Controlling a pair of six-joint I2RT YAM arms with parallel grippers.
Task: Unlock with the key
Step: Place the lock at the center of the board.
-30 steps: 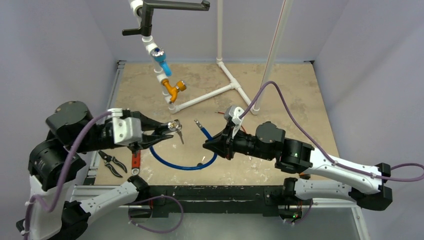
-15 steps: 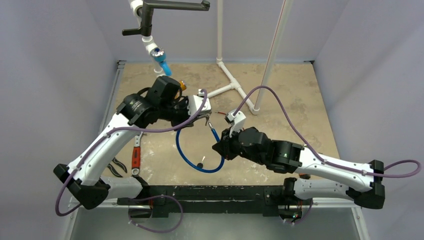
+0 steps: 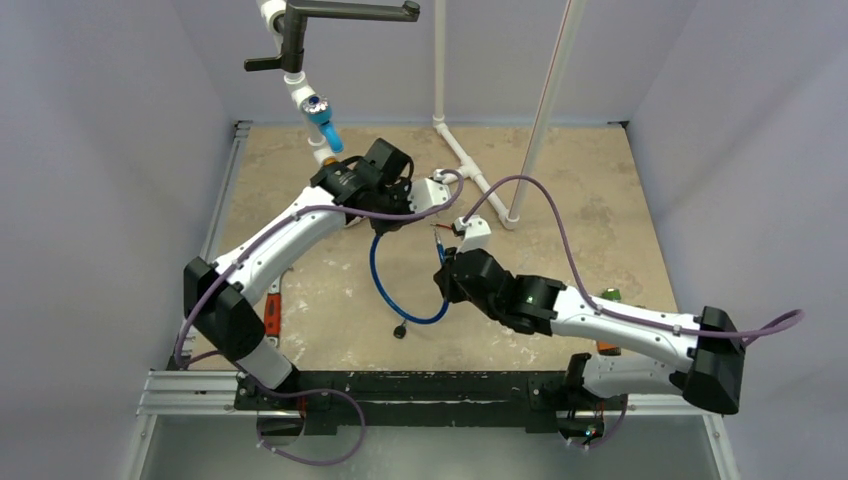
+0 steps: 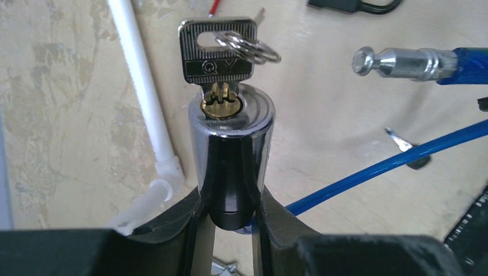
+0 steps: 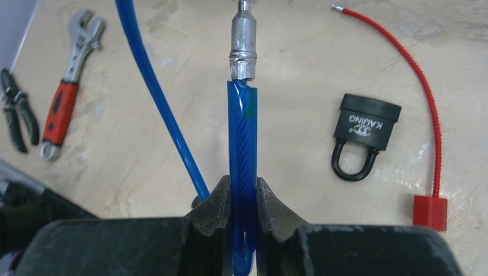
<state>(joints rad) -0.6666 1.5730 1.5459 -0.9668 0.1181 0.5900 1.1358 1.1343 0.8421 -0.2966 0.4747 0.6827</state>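
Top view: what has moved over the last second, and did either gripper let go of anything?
The left gripper swung from the left side to far centre, carrying the lock cylinder with the key in it. The right gripper brought its blue cable end farther in, toward the cylinder; the loop followed. Both grips held; wrench unmoved.

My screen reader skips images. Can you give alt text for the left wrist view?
The left gripper grips a chrome lock cylinder with a key in its keyhole. The blue cable and its metal end are apart to the right, over a tan table.
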